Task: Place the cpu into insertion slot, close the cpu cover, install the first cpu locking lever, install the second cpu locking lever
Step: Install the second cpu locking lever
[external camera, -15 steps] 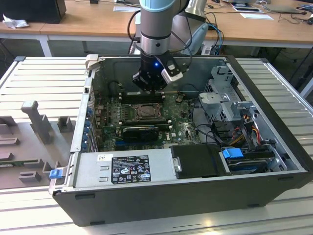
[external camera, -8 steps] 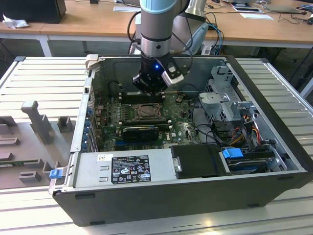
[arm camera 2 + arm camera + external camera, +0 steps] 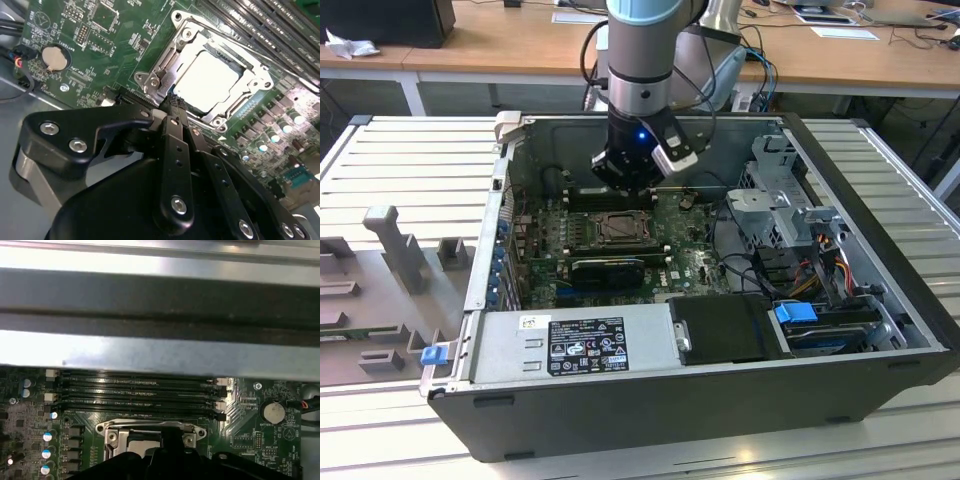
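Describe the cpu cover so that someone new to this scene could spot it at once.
Inside the open computer case, find the green motherboard. The cpu cover is the silver metal frame lying flat around the pale square cpu, unlike the long black memory slots beside it.

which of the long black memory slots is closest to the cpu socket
The last slot in the bank, right beside the cpu cover; the other three lie farther off, toward the case wall.

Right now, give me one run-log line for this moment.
cpu: seated in insertion slot | cpu cover: closed over it | pincer: at the cover's edge, shut, holding nothing
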### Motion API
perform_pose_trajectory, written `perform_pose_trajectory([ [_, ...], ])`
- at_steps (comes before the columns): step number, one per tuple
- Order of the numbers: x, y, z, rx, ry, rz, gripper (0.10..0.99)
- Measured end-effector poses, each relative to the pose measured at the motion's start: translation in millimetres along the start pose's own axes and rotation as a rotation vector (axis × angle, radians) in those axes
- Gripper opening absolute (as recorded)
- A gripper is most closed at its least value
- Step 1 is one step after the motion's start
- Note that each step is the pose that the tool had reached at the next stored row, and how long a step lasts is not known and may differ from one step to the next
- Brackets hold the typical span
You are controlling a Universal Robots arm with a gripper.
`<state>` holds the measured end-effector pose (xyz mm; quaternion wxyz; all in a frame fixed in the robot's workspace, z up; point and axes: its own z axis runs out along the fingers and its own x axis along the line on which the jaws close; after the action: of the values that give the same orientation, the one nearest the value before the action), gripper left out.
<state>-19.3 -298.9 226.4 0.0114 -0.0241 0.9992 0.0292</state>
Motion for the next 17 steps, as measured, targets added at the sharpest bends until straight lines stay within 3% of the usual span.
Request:
perform_pose_trajectory([
  [2,-0.3,0.3,-9.7,0.0,0.0,0.0,0.106],
  [5,-0.4,0.5,-16.9,0.001,0.0001,0.0,0.106],
  [6,-0.4,-2.4,-17.7,0.001,0.0,0.0,0.106],
  [7,0.4,-16.2,-18.4,0.001,0.0,0.0,0.106],
  [8,0.8,-25.2,-18.9,0.001,0.0,0.0,0.106],
  [12,1.7,-44.3,-19.0,0.001,0.0023,0.0,0.106],
  [14,2.2,-52.7,-17.3,0.0,0.0134,0.001,0.106],
  [15,2.5,-57.5,-15.4,-0.002,0.015,0.0,0.106],
  [17,4.0,-64.8,-12.5,-0.017,0.0145,-0.007,0.106],
])
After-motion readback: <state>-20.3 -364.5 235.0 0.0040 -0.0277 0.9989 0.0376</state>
